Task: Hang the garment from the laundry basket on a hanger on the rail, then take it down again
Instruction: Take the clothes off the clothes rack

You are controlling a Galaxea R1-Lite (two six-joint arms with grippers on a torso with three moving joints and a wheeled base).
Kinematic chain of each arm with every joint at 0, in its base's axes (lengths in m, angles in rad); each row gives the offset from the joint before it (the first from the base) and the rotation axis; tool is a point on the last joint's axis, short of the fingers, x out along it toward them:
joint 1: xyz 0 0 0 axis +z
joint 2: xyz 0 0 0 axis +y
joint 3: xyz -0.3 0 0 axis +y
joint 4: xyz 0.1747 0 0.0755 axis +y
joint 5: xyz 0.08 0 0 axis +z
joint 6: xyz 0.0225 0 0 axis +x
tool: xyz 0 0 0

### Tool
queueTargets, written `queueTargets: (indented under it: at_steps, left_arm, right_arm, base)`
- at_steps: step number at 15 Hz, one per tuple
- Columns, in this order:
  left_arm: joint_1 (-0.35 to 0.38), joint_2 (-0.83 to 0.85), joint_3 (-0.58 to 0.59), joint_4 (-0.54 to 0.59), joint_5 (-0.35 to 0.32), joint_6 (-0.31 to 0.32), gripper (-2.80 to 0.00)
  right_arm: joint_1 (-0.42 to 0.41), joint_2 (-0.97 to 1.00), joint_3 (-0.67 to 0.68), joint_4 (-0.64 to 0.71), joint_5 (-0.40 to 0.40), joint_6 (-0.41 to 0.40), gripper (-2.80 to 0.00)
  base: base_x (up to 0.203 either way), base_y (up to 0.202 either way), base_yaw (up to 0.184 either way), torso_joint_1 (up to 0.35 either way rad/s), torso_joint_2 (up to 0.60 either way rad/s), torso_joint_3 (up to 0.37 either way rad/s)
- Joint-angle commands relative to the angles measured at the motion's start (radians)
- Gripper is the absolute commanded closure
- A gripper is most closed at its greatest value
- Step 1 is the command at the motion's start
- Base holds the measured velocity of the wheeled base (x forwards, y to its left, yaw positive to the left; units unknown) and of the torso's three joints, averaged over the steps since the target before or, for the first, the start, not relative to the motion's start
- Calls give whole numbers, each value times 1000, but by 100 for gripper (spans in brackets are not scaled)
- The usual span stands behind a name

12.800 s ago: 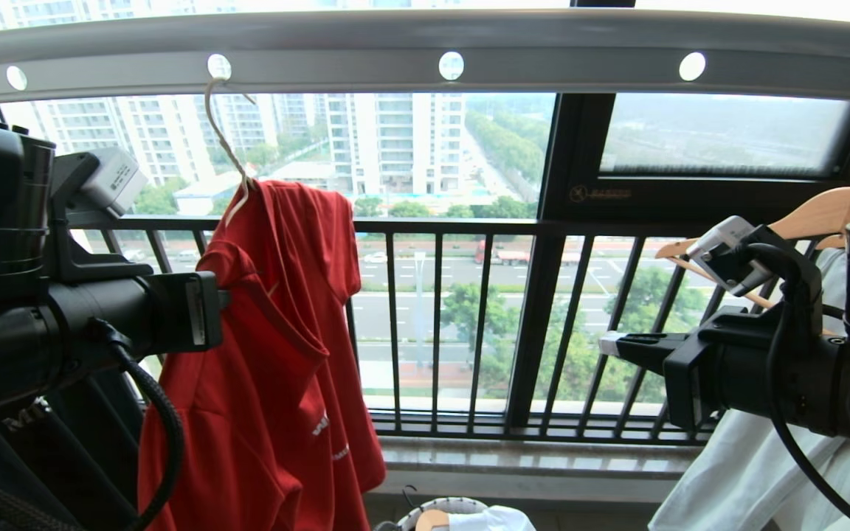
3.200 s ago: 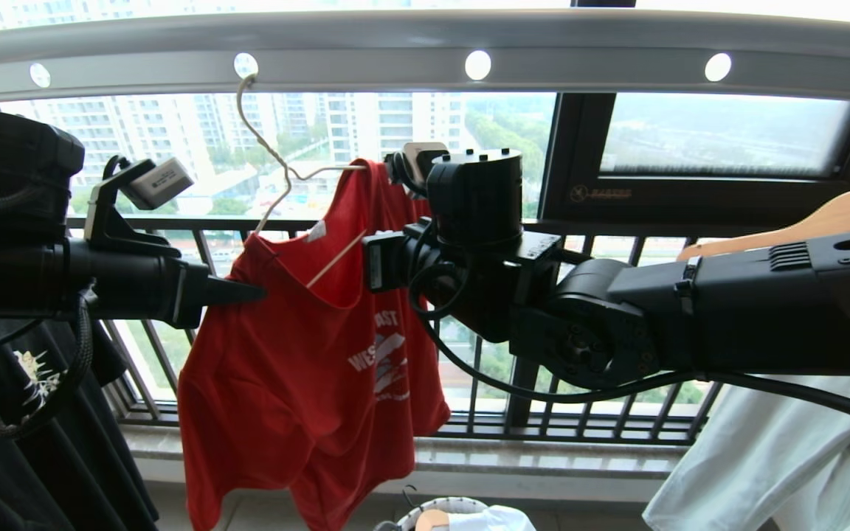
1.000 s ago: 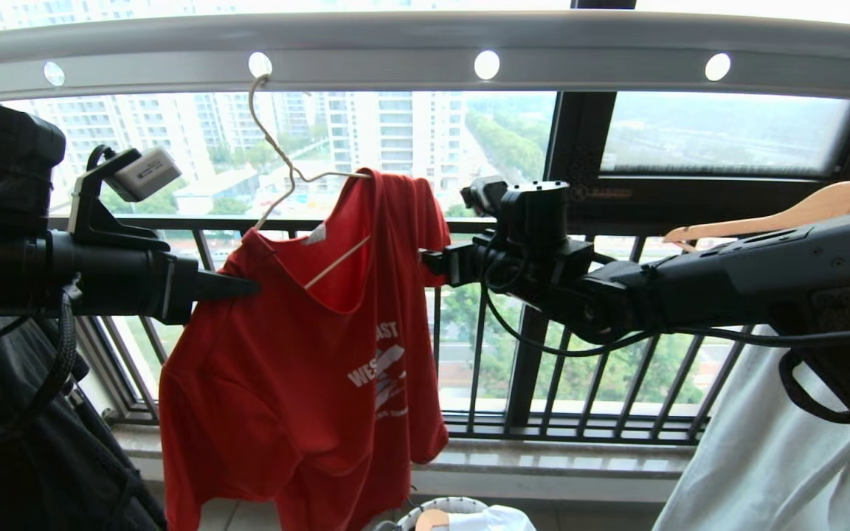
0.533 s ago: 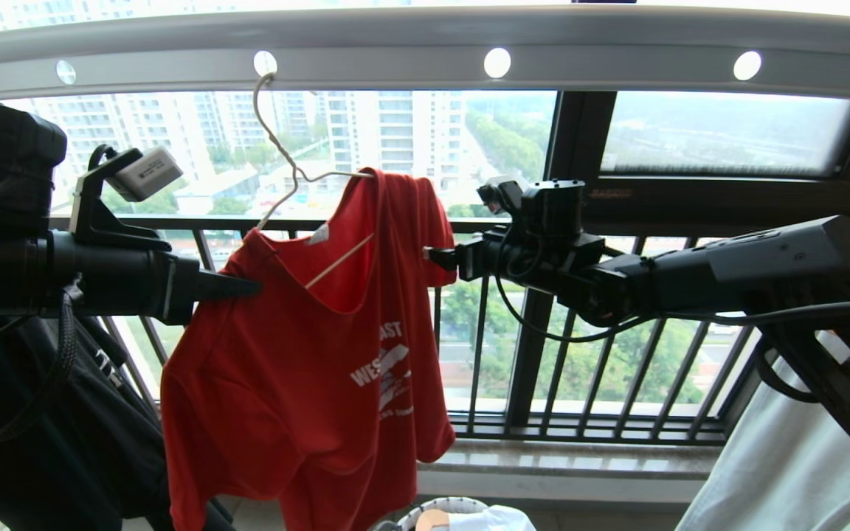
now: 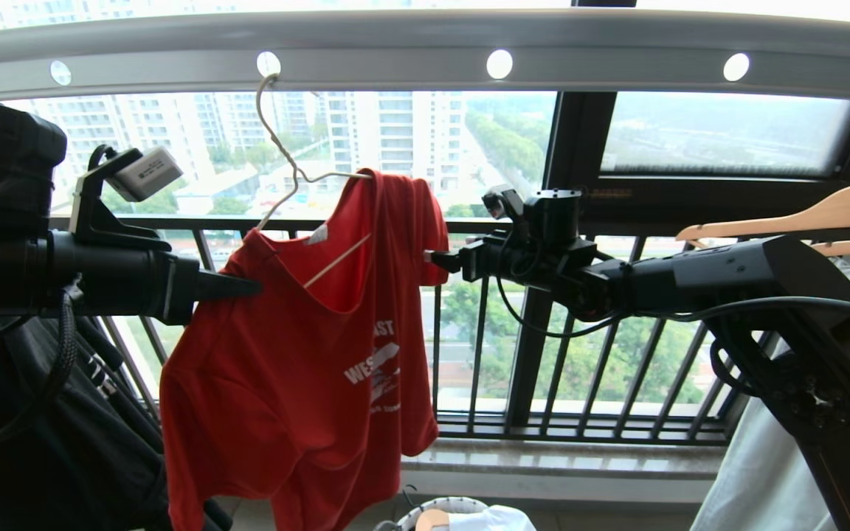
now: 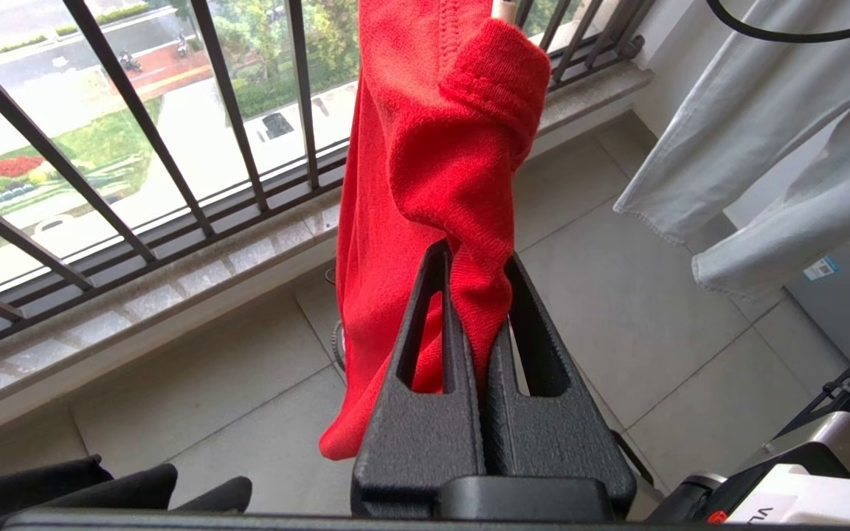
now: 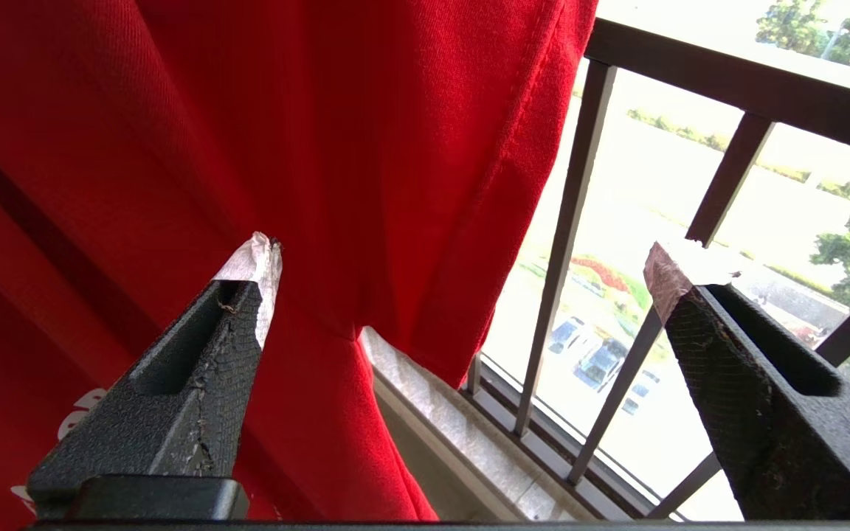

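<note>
- We see the right gripper (image 5: 432, 257) drawn back from the collar region to the right sleeve edge of the garment (image 5: 307, 354); a few seconds ago it sat close in by the hanger's shoulder, and now its jaws stand wide apart with nothing between them.
- In the right wrist view the red cloth hangs just ahead of one fingertip (image 7: 257, 258), while the other one has only the window railing (image 7: 720, 184) behind it.
- Our left gripper (image 5: 248, 285) has shifted only a little: its jaws are pressed together on a fold of the garment's left shoulder, clear in the left wrist view.
- The garment hangs crooked on the hanger (image 5: 299, 177), its left shoulder slipped low, its right bunched at the wire's end; the hook sits in a hole of the rail (image 5: 425, 51).
- We judge the hanging only half settled, so the open right gripper looks ready to take the sleeve and even it out.
- Below, a stone sill runs under the railing, and the laundry basket (image 5: 425, 510) stands on the tiled floor (image 6: 654, 295).
- A black T-shirt (image 5: 63, 442) hangs at far left, a pale garment (image 5: 750, 472) and a wooden hanger (image 5: 823, 214) at right.
</note>
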Motion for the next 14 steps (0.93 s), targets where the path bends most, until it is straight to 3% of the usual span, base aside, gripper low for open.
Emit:
queueTargets:
  at_steps: [1, 7, 8, 14]
  left_arm:
    - [0, 2, -1, 2, -3, 2, 0]
    - [0, 0, -1, 0, -2, 3, 0]
    - [0, 0, -1, 0, -2, 3, 0]
    - [1, -3, -1, 0, -2, 3, 0]
  right_arm:
    - [-3, 33, -13, -6, 43, -1, -280]
    - [-6, 65, -61, -8, 132, -1, -280]
    - [-5, 70, -68, -8, 144, -1, 0]
    - [3, 76, -93, -4, 174, 0, 0]
  base:
    - [0, 0, 0, 0, 0, 0]
    - [0, 0, 0, 0, 0, 0]
    - [0, 0, 0, 0, 0, 0]
    - [0, 0, 0, 0, 0, 0]
